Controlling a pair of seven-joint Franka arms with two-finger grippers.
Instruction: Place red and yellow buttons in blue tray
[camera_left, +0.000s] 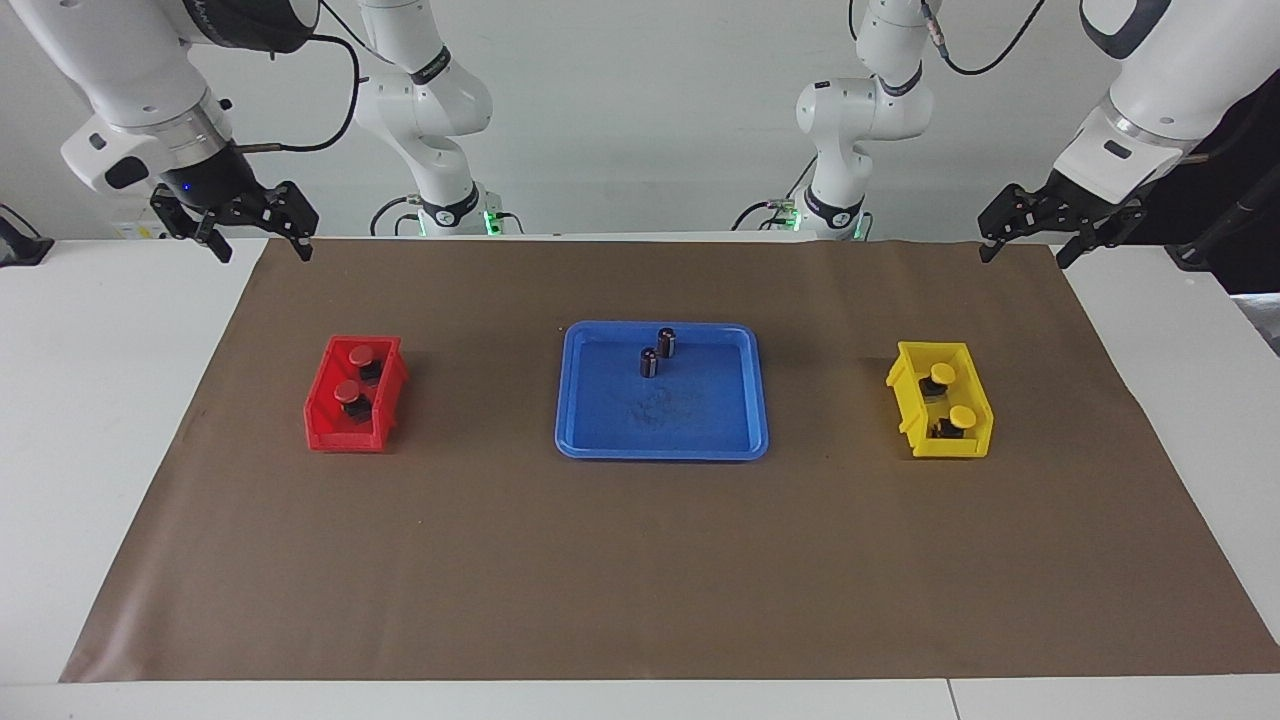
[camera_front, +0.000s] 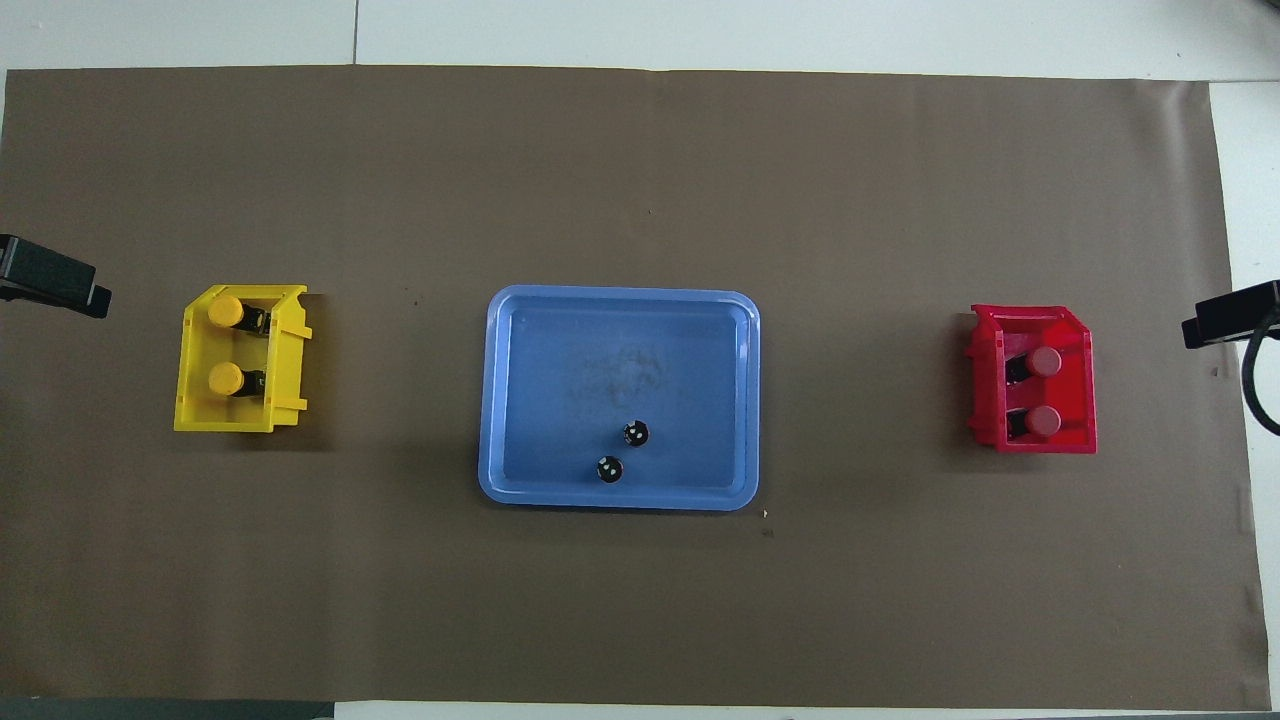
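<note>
Red and yellow buttons (camera_left: 361, 356), round-capped on black bases, sit in their bins, none yet in the shallow blue plastic tray (camera_left: 590, 441). We see the left gripper (camera_left: 1025, 240) and right gripper (camera_left: 258, 238) spread open, empty, waiting high over the mat's left and right ends. Bins are open-topped for descent; two dark cylinders (camera_left: 665, 342) crowd the tray's robot-side part, leaving the rest free.

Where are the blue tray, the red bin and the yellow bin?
blue tray (camera_left: 578, 400): facing view, bare floor.
red bin (camera_left: 345, 438): facing view, front wall.
yellow bin (camera_front: 192, 370): overhead view, side wall.
</note>
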